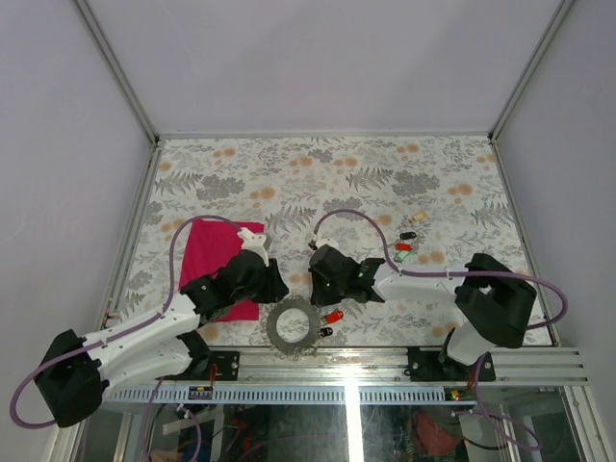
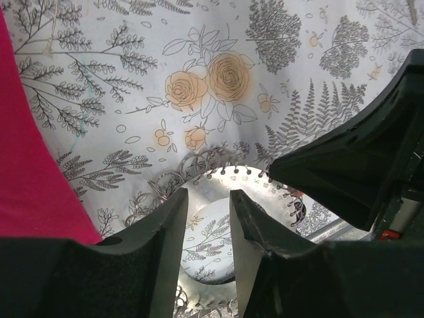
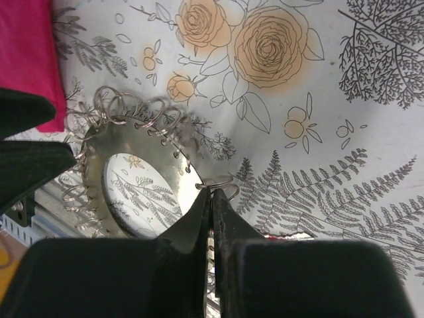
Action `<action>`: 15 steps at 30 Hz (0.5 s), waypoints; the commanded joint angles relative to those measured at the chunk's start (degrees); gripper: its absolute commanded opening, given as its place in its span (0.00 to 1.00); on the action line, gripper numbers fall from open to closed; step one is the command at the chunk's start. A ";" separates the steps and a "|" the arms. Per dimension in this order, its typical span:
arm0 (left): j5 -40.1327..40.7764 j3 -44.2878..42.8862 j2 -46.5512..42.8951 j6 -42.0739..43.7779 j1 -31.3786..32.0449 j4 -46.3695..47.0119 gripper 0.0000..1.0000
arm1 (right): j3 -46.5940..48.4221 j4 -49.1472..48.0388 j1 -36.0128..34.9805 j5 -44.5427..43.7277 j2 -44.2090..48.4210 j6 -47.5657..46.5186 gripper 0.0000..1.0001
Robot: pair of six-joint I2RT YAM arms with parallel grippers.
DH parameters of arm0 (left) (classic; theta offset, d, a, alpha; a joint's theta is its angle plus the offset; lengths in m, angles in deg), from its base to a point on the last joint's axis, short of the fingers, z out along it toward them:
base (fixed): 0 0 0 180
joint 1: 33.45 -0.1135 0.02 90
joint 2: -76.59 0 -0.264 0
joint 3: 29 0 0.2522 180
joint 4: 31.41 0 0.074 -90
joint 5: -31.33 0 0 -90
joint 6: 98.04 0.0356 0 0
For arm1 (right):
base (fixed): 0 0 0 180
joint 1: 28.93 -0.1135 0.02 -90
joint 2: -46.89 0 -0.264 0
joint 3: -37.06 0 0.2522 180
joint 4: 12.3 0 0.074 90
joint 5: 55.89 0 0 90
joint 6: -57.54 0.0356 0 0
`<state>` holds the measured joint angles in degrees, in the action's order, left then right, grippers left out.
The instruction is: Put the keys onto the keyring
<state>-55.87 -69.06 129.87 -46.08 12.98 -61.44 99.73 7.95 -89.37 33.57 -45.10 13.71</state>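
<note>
Top view first: the keyring (image 1: 292, 325) is a flat metal disc with little wire loops round its rim. It lies on the floral worktop (image 1: 385, 173) near the front edge, and both arms reach in toward it. A red key (image 1: 334, 316) and a black one sit just beside it, and the other keys (image 1: 407, 241) are well apart, further back on the right. There's a magenta cloth (image 1: 214, 255) on the left.

Left wrist: the left end effector (image 2: 207, 222) has its fingers apart over the disc, with nothing between them.

Right wrist: the right end effector (image 3: 211, 199) has its fingers pressed together, tips right at one rim loop. I can't tell if it's actually pinching the loop.
</note>
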 commanded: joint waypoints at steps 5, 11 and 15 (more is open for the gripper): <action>-0.68 -4.26 -6.85 6.18 -0.46 2.00 0.32 | -1.86 -6.49 -0.55 2.43 10.65 -12.10 0.00; -5.77 -5.17 -13.81 8.08 -0.47 8.23 0.42 | -3.61 -9.53 -0.53 4.82 17.81 -24.15 0.00; -5.82 -7.28 -14.85 7.54 -0.47 8.94 0.43 | -4.89 -9.92 -0.55 3.82 24.16 -28.67 0.00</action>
<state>-59.82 -73.11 116.03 -39.85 12.87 -57.92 95.64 2.68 -89.48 37.09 -27.72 -6.94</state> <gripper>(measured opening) 0.429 0.011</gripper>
